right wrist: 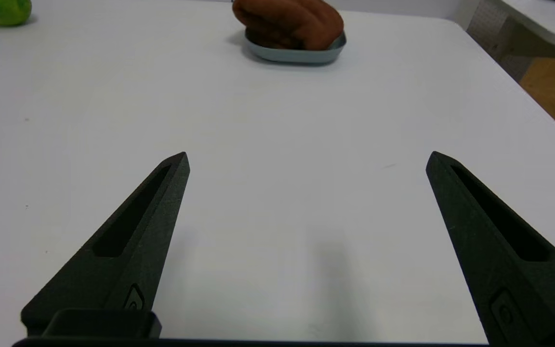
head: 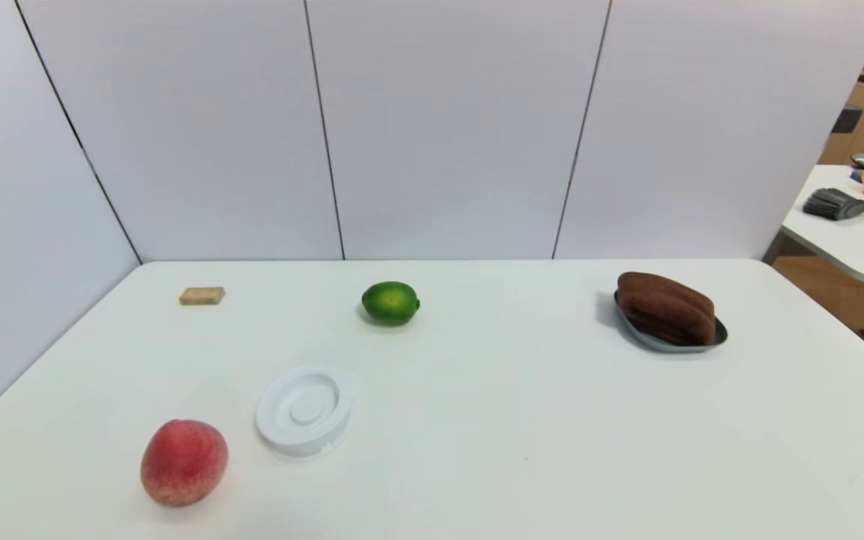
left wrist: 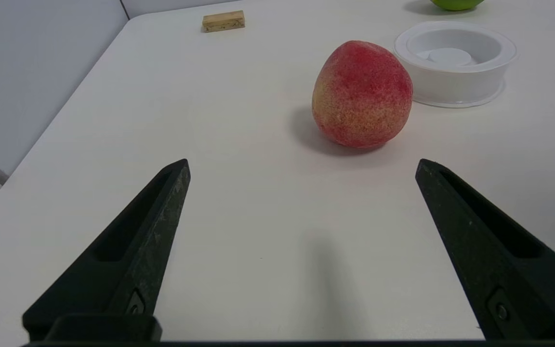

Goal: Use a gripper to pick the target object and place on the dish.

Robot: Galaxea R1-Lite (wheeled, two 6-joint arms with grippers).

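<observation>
White tabletop [head: 477, 420], pale panel walls behind it; second table with a brush and a basket off at 2 o'clock in the head view.

Brown towel [head: 665, 306] lies on the blue-grey dish [head: 718, 334], at about 2 o'clock on the tabletop. Bundle covers most of the dish; rim shows along the near and right edges. Seen again in the right wrist view: towel [right wrist: 289, 21] on dish [right wrist: 294, 54], far ahead of the fingers.

Right gripper [right wrist: 306, 159]: fingers spread wide, nothing between them, above bare tabletop, well apart from the dish. Not visible in the head view.

Left gripper [left wrist: 301, 164]: fingers spread wide, holding nothing, low over the near left part of the tabletop. Peach [left wrist: 362, 94] sits just beyond the fingertips, not touching them.

Other items, head view:
- Peach [head: 183, 461] at 8 o'clock, near the front edge.
- White ridged disc [head: 304, 409] just beside the peach, toward centre; not touching it.
- Lime [head: 390, 302] at 12 o'clock, mid-back.
- Small tan block [head: 202, 295] at 10 o'clock, near the back left corner.

All four well apart from the dish.
</observation>
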